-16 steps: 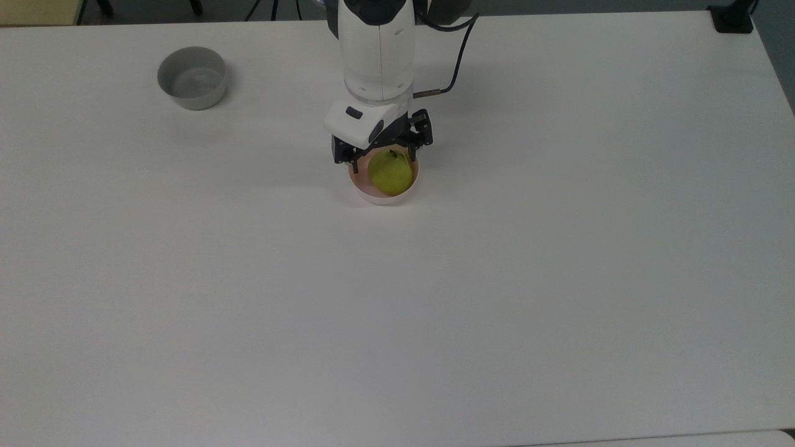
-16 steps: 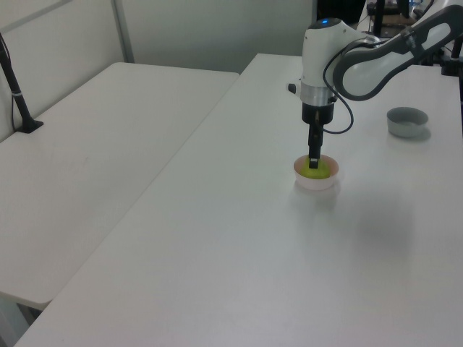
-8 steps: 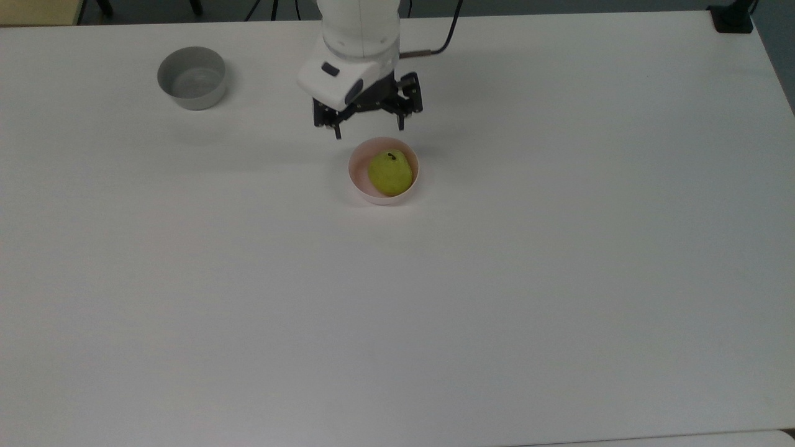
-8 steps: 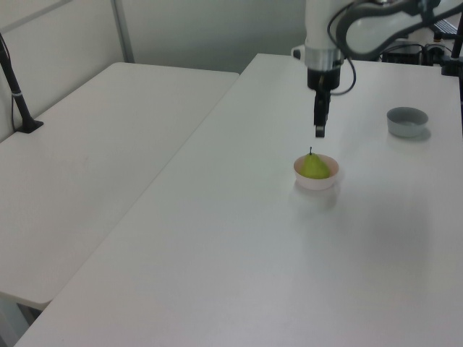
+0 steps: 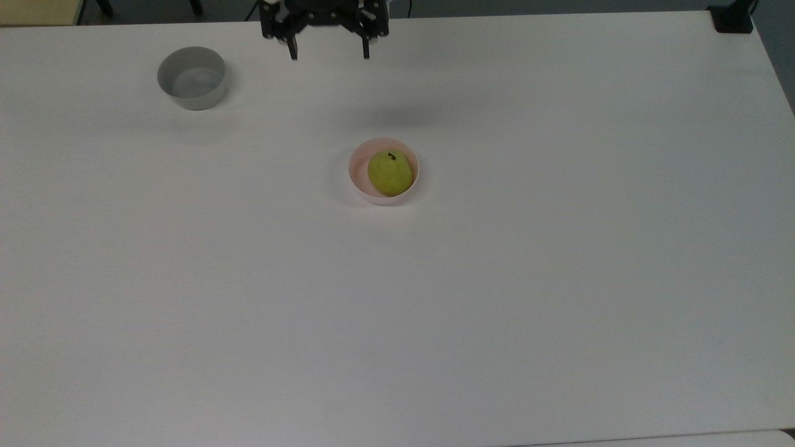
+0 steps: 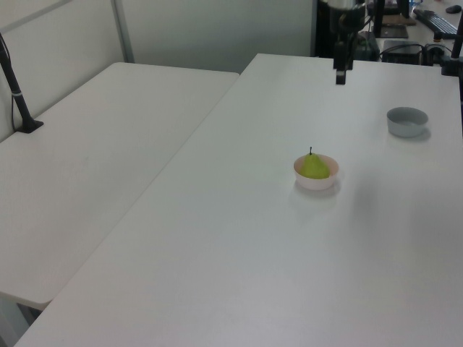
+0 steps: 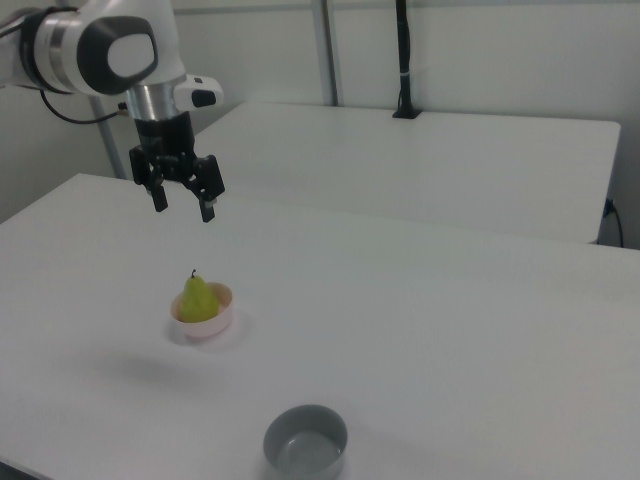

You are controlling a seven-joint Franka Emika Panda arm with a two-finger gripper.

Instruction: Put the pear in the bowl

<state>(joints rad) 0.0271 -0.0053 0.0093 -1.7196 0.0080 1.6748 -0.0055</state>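
The yellow-green pear [image 5: 390, 173] [image 6: 315, 167] [image 7: 197, 299] rests inside the pale pink bowl [image 5: 360, 185] [image 6: 316, 183] [image 7: 208, 328], stem up. High above the table hangs my gripper [image 5: 328, 56] [image 6: 340, 77] [image 7: 183, 209], open with nothing between its fingers. It is well clear of the pear, toward the top view's upper edge and slightly left of the bowl.
A grey bowl [image 5: 192, 77] [image 6: 406, 121] [image 7: 306, 441] stands apart at the top view's upper left. The white table [image 5: 497, 279] is bare around both bowls. A second white table [image 6: 94, 159] adjoins it on the left view's left, with a black pole [image 6: 16, 87] on it.
My gripper has risen from right over the pear, drawing back toward the top view's upper edge. The pear stays put in the pink bowl.
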